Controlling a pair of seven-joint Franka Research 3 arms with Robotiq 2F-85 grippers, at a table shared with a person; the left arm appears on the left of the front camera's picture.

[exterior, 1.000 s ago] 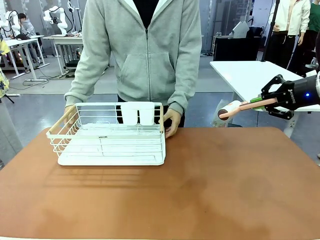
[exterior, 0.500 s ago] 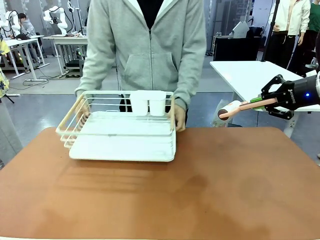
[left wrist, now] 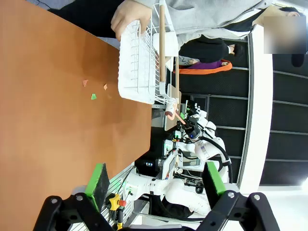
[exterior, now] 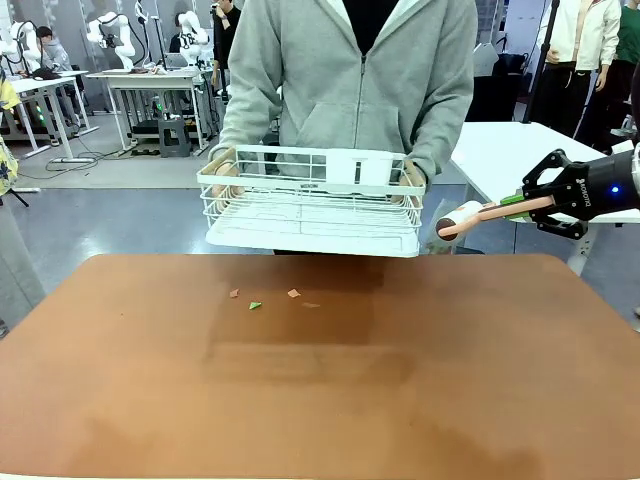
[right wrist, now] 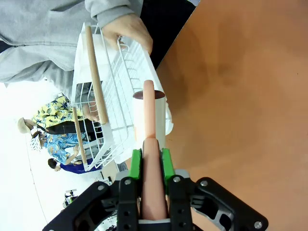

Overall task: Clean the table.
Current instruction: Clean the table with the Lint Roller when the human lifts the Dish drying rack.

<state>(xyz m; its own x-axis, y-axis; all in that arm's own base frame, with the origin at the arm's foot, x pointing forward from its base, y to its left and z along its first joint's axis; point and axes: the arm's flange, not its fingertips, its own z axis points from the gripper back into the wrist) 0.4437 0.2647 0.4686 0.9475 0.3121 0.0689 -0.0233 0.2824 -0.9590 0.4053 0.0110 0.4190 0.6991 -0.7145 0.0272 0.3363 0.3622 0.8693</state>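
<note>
The reddish-brown table (exterior: 420, 390) carries several small scraps (exterior: 255, 304), orange and green, left of the middle near its far edge; the scraps (left wrist: 94, 96) lie far ahead of my left gripper. My right gripper (exterior: 527, 205) hangs still over the table's far right corner, shut on the pink handle of a white-headed lint roller (exterior: 458, 219) that points left. In the right wrist view the green pads (right wrist: 136, 166) clamp the handle of the roller (right wrist: 149, 108). My left gripper (left wrist: 156, 179) is open with nothing between its fingers, well above the table (left wrist: 38, 110).
A person at the far side holds a white wire dish rack (exterior: 312, 203) in both hands, lifted above the table's far edge. In the right wrist view the rack (right wrist: 115, 96) is just beyond the roller's head. A white table (exterior: 500, 150) stands behind on the right.
The person has lifted the dish rack off the table and carried it up and to the right, uncovering the scraps beneath it. My right gripper and the roller have not moved.
</note>
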